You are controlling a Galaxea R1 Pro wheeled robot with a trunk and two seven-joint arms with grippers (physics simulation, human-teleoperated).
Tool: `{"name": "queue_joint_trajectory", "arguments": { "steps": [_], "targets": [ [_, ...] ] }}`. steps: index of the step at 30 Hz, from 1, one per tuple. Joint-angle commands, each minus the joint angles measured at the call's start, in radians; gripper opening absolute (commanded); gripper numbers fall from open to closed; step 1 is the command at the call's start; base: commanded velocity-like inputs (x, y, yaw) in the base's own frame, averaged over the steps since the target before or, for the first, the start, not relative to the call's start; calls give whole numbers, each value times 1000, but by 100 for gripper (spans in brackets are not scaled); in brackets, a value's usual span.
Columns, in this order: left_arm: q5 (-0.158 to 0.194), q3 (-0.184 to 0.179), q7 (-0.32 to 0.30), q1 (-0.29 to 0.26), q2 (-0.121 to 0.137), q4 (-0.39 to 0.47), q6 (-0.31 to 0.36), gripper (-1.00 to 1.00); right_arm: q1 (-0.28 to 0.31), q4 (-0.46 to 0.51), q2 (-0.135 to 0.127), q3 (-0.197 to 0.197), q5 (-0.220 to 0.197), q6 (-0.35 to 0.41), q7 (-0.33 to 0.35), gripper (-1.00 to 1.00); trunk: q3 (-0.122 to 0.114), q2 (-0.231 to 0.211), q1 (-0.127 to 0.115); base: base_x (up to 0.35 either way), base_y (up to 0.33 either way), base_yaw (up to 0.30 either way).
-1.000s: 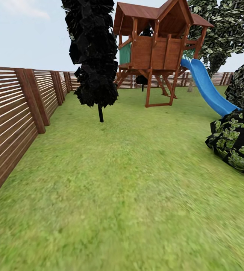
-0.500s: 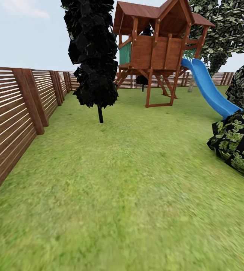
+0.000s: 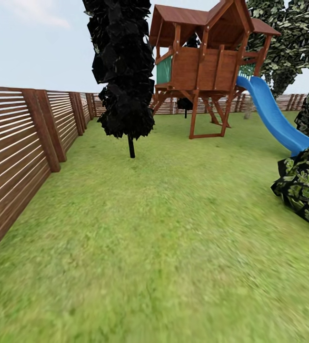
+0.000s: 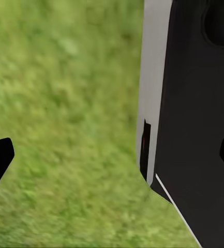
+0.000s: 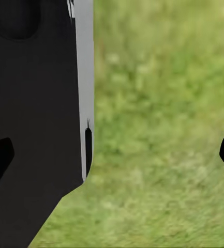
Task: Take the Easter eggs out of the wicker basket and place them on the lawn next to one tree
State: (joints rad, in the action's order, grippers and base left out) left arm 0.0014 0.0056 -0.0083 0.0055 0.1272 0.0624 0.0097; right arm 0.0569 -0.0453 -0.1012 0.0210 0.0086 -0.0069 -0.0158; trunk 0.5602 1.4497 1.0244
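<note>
The robot is out on the lawn (image 3: 164, 228), facing a wooden playhouse (image 3: 206, 62) with a blue slide (image 3: 273, 119); a slatted fence (image 3: 25, 143) runs along one side, an all-black tree (image 3: 125, 71) stands ahead, and a leafy bush (image 3: 306, 186) sits off to the other side. A leafy tree (image 3: 292, 38) rises behind the playhouse.

No basket and no eggs appear here, so their place cannot be told from these pictures.

The left gripper (image 4: 112, 160) hangs over bare grass, with the robot's own dark body panel (image 4: 194, 129) close beside it. Its two dark fingertips sit at opposite edges of the wrist view, spread wide with nothing between them. The right gripper (image 5: 112, 155) is the same: released, fingertips far apart, grass below and the dark panel alongside.

As a judgement, the eggs should be light, hard-shelled, smooth and prone to roll or squirt out of a pinch (they are much smaller than the basket). Taking each across its widest middle, with the fingers squarely on opposite sides and coming from above, looks safest. The basket's handle and deep wall may crowd the approach.
</note>
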Motion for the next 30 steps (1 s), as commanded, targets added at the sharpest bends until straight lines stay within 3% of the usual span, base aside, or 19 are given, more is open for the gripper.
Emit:
{"name": "queue_joint_trajectory", "arguments": {
  "steps": [1,11,30],
  "targets": [
    [0,1,-1,1,0,2,1,100,1,-2,0,2,1,-1,-2,100,-1,0,1,329,0,93],
    [0,2,0,1,0,2,1,100,1,-2,0,3,1,-1,-1,100,-14,0,1,332,0,58],
    [0,2,1,1,0,2,1,100,1,-2,0,3,1,-1,-2,100,-25,0,1,333,0,-64]
  ]
}}
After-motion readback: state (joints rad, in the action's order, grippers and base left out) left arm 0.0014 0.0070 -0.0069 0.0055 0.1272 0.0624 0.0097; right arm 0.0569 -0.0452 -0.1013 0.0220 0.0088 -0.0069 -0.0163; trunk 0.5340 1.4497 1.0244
